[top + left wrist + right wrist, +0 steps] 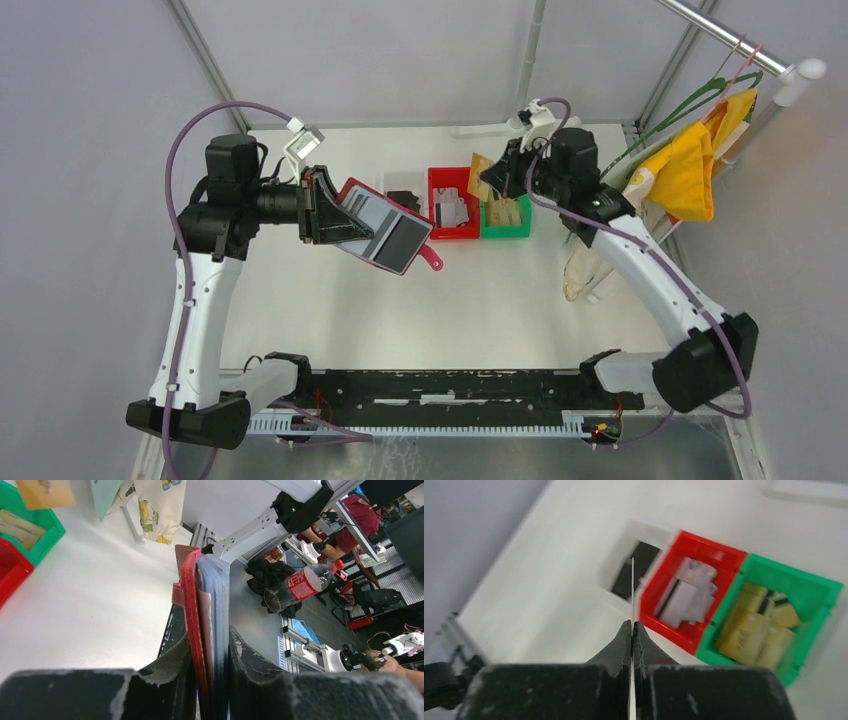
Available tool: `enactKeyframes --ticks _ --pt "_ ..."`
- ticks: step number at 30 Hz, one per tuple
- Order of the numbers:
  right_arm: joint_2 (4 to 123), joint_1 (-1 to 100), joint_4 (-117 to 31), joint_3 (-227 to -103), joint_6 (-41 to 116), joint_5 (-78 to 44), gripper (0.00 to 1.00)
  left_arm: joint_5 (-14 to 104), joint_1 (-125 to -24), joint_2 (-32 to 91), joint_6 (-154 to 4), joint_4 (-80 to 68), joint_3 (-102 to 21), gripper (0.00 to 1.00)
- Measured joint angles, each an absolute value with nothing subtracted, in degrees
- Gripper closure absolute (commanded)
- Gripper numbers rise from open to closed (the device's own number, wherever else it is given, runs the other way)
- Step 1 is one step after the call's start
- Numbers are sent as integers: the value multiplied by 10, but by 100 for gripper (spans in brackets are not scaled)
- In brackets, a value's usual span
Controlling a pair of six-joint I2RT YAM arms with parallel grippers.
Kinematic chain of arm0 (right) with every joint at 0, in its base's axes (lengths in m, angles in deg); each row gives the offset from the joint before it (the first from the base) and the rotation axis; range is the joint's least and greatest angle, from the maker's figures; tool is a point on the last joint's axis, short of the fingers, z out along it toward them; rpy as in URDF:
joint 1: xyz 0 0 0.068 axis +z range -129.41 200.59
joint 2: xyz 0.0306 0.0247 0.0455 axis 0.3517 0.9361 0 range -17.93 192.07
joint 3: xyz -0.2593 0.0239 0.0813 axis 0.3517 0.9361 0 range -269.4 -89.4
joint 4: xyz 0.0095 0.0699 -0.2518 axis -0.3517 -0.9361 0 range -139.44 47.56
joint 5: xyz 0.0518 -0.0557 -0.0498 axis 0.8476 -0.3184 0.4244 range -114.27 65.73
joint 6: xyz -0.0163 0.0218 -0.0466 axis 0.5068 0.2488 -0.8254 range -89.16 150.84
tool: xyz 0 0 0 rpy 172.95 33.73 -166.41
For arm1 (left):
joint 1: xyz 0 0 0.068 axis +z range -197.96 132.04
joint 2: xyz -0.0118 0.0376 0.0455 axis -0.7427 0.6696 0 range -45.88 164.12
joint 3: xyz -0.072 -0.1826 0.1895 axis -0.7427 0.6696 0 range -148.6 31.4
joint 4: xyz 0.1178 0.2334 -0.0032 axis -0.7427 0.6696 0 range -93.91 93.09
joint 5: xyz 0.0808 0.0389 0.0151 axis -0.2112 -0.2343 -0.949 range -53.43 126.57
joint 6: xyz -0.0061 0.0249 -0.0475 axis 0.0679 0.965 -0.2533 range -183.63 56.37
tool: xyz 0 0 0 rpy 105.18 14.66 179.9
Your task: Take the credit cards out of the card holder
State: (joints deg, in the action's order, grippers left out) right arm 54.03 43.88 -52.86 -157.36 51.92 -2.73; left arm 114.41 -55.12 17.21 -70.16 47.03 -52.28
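Mid-frame, the left gripper [338,212] pinches the open card holder [388,232] — upper centre, the right gripper [631,626] has its jaws clamped on a tan card [479,181].

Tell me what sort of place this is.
Probably a robotics lab workcell: the left arm and right arm are bolted to a white table inside a panelled enclosure, with a red bin and green bin for sorting, and more robot hardware beyond.
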Motion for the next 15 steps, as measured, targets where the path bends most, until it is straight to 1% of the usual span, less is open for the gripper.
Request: enactKeyframes --ticks 7,15 --pt "706 437 -662 -1645 438 -159 100 1140 -551 165 -697 472 -523 90" --pt "838 437 -724 -1742 391 -271 100 1136 -551 163 -697 475 -523 90"
